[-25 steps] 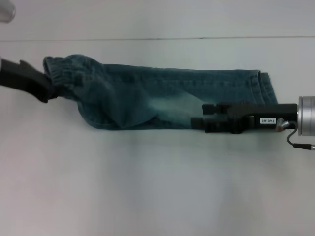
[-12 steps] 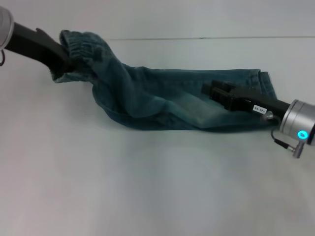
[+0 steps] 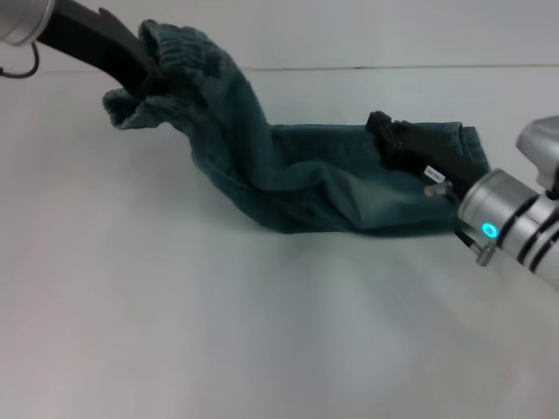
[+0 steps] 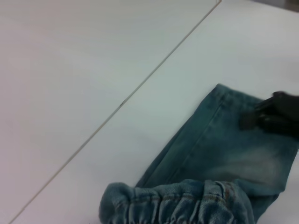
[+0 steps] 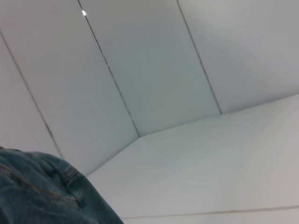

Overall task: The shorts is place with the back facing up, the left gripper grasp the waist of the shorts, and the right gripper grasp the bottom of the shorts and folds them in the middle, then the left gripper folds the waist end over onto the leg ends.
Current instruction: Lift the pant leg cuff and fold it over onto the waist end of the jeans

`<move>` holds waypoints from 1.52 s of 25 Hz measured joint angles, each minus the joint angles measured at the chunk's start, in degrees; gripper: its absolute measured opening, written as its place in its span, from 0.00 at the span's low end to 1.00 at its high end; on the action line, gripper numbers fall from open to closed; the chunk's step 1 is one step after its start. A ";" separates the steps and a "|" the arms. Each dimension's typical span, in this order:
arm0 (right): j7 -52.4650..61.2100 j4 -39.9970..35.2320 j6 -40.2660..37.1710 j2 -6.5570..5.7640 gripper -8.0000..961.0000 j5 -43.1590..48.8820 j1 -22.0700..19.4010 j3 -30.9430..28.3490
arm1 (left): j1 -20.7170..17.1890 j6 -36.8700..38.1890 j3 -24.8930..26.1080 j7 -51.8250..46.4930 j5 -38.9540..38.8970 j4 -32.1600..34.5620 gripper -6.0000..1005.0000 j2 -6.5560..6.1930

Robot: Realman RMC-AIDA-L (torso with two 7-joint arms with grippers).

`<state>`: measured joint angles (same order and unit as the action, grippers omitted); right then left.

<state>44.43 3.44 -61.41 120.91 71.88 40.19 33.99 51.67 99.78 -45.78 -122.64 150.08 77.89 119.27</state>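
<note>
The blue-green denim shorts (image 3: pixel 306 179) lie folded lengthwise on the white table. My left gripper (image 3: pixel 150 77) is at the upper left, shut on the ruffled elastic waist (image 3: pixel 179 52), which hangs lifted off the table. The cloth slopes down from there to the flat part. The leg ends (image 3: pixel 467 144) rest flat at the right. My right gripper (image 3: pixel 381 129) sits over the shorts just left of those hems. The left wrist view shows the waist (image 4: pixel 177 203), the flat denim (image 4: pixel 219 144) and the right gripper (image 4: pixel 268 116) farther off. Only a denim corner (image 5: pixel 37 196) appears in the right wrist view.
A thin seam line (image 3: pixel 393 67) runs across the white table behind the shorts. Bare white tabletop (image 3: pixel 262 332) spreads in front of the shorts. Pale wall panels (image 5: pixel 154 65) fill the right wrist view.
The left gripper has risen and moved right, pulling the waist off the table. The right arm has swung round; its gripper has shifted toward the far edge of the shorts.
</note>
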 joint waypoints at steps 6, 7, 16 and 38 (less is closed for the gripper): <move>-10.99 4.45 7.35 0.20 0.04 0.01 5.54 -3.95 | 1.57 0.88 -0.08 -1.15 -2.65 0.16 0.09 -0.05; -12.43 5.23 8.79 0.24 0.05 0.11 6.65 -4.25 | 1.82 0.93 -0.10 -1.25 -2.75 0.16 0.09 -0.06; -23.75 14.94 19.84 0.64 0.05 5.64 17.40 -9.00 | 3.18 2.42 -0.01 -1.69 -4.99 0.97 0.09 -0.08; -15.69 18.20 18.60 -0.53 0.05 48.47 5.89 -37.02 | 0.87 5.61 -1.41 0.49 -5.16 -0.20 0.09 0.15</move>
<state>28.73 21.63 -42.82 120.38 120.35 46.08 -3.02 52.54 105.39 -47.20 -122.16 144.92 77.69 119.41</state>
